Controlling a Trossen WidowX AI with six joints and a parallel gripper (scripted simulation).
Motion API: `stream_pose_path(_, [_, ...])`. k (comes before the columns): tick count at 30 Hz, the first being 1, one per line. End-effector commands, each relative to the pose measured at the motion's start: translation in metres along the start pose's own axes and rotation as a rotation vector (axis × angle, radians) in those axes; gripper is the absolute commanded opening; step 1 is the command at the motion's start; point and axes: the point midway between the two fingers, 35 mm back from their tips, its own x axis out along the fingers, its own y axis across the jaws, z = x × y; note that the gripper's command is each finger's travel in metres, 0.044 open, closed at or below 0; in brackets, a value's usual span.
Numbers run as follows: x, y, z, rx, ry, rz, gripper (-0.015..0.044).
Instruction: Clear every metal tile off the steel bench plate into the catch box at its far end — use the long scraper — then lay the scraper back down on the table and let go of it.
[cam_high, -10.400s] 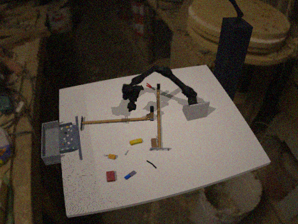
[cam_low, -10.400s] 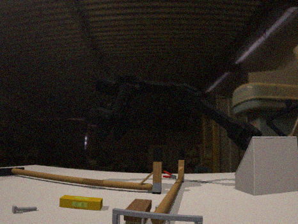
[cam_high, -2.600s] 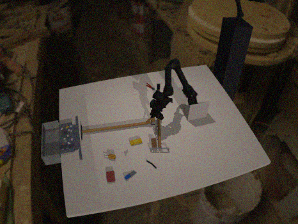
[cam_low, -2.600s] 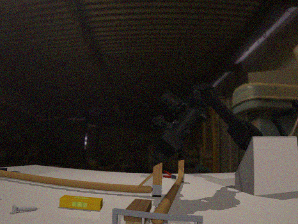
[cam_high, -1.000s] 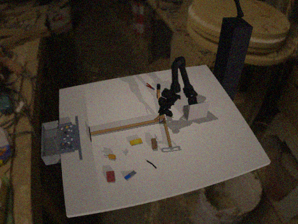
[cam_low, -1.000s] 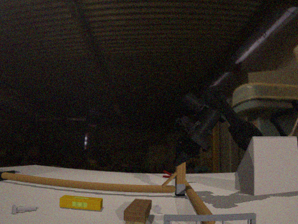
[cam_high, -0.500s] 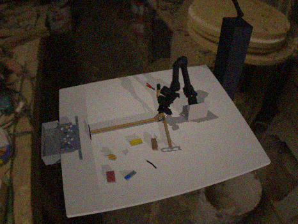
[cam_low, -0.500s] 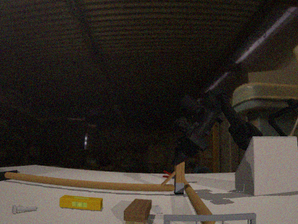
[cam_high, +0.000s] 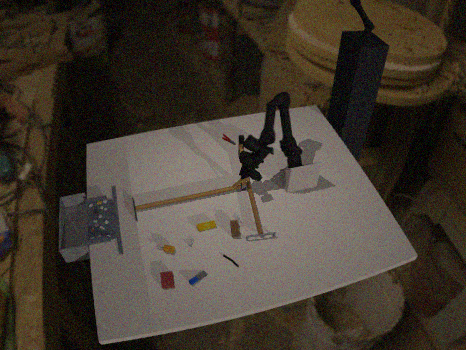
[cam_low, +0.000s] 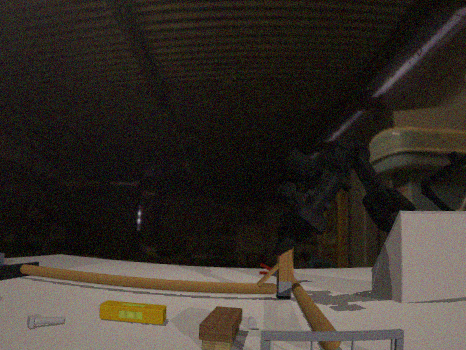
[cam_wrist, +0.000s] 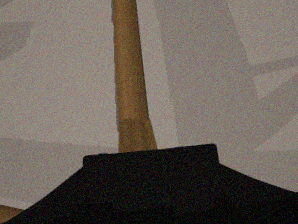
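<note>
My gripper (cam_high: 246, 180) (cam_low: 285, 248) (cam_wrist: 141, 160) is shut on the near end of the long scraper (cam_high: 187, 197) (cam_low: 150, 283) (cam_wrist: 131, 65), where a wooden wedge shows. The handle runs left, slightly above the table, to a dark blade (cam_high: 135, 209) (cam_low: 19, 271) short of the plate. The steel plate (cam_high: 112, 239) is at the table's left edge, with several small tiles (cam_high: 102, 221) on it and a dark upright bar (cam_high: 119, 231) along its near side. The clear catch box (cam_high: 72, 230) hangs beyond the table edge. Its contents are too dim to tell.
A shorter wooden-handled tool (cam_high: 255, 210) (cam_low: 314, 312) with a grey frame head lies beside the gripper. A yellow block (cam_high: 206, 226) (cam_low: 133, 312), a brown block (cam_high: 235, 229) (cam_low: 220, 322), a red block (cam_high: 167, 280) and a blue-grey piece (cam_high: 197, 278) lie nearer the front. A white box (cam_high: 303, 178) (cam_low: 432, 257) stands right.
</note>
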Motion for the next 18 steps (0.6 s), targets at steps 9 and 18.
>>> stream_pose_path(9, [0.001,-0.006,0.004,0.003,-0.008,0.002,0.0])
stream_pose_path(18, [0.006,-0.007,0.014,0.004,-0.008,0.001,0.0])
